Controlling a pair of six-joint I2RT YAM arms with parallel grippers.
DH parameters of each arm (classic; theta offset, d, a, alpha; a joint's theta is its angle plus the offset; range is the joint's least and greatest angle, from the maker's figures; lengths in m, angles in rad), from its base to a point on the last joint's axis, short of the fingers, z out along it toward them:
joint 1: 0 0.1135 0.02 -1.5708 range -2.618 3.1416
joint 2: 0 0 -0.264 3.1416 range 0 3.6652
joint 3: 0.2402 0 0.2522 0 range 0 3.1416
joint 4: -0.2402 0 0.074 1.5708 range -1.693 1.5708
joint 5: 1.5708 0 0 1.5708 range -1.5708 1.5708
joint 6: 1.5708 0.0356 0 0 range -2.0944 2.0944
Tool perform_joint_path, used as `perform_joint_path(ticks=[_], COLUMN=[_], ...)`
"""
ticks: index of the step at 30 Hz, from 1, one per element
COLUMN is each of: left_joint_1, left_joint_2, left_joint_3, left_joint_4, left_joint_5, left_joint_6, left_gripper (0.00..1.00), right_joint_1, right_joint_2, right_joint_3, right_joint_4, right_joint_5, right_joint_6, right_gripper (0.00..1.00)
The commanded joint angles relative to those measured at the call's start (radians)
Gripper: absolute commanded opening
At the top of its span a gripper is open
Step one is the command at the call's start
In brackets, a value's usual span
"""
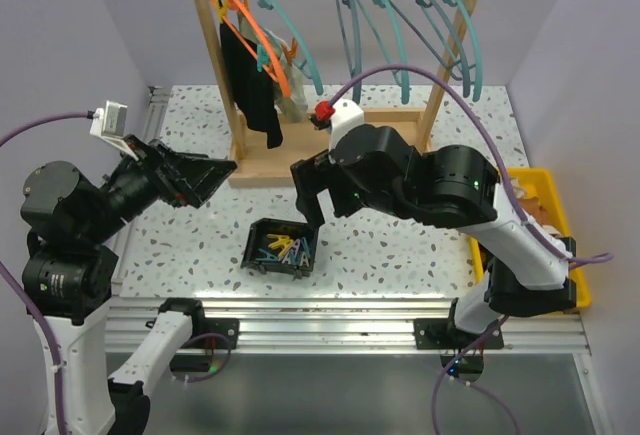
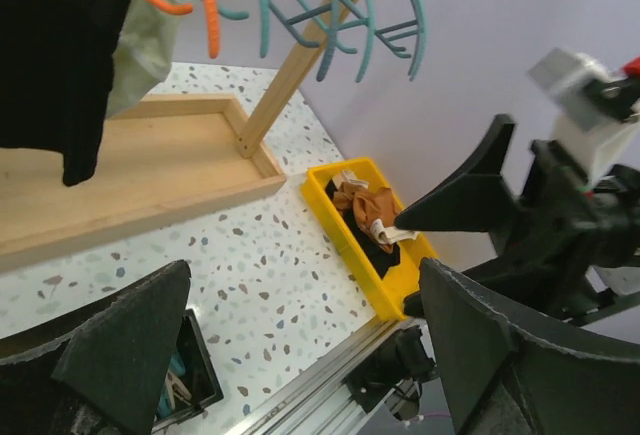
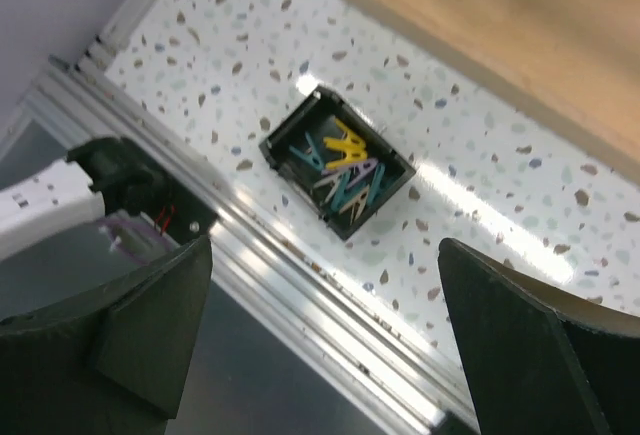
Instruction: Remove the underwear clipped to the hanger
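The black underwear hangs long and narrow from an orange hanger at the left end of the wooden rack. The cream-white brief hangs just behind it, mostly hidden. Both also show in the left wrist view, black and cream, at the upper left. My left gripper is open and empty, left of the black piece, well above the rack's base. My right gripper is open and empty, in front of the rack base, above a clip box. Neither touches the garments.
A black box of coloured clothes pegs sits on the table in front; it also shows in the right wrist view. A yellow bin with brown clothes stands at the right edge. Several teal hangers hang empty. The wooden rack base lies ahead.
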Motion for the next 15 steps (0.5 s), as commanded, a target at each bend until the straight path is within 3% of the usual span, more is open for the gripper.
perform_joint_path(ticks=[1, 3, 5, 6, 8, 10, 15], left_joint_1=[-0.004, -0.004, -0.003, -0.004, -0.004, -0.004, -0.004], left_joint_2=[0.01, 0.009, -0.001, -0.005, -0.018, -0.03, -0.053], left_joint_3=[0.045, 0.045, 0.032, 0.027, 0.013, 0.004, -0.028], left_joint_4=[-0.141, -0.17, -0.181, -0.185, -0.192, -0.198, -0.199], left_joint_5=[-0.111, -0.131, -0.133, -0.133, -0.134, -0.133, -0.13], left_joint_6=[0.059, 0.067, 0.073, 0.073, 0.072, 0.069, 0.069], left_gripper=[1.0, 1.0, 1.0, 1.0, 1.0, 1.0, 1.0], right_joint_1=[0.003, 0.003, -0.005, -0.011, -0.06, -0.108, -0.232], right_joint_2=[0.042, 0.047, 0.024, 0.021, 0.05, 0.07, 0.042], right_joint_3=[0.127, 0.146, 0.123, 0.132, 0.181, 0.226, 0.132], right_joint_4=[-0.054, -0.026, 0.082, 0.112, 0.127, 0.144, 0.332], right_joint_5=[0.143, 0.195, 0.202, 0.203, 0.24, 0.269, 0.156], right_joint_6=[-0.043, -0.103, -0.195, -0.223, -0.275, -0.325, -0.424], right_gripper=[0.99, 0.96, 0.85, 0.66, 0.57, 0.41, 0.28])
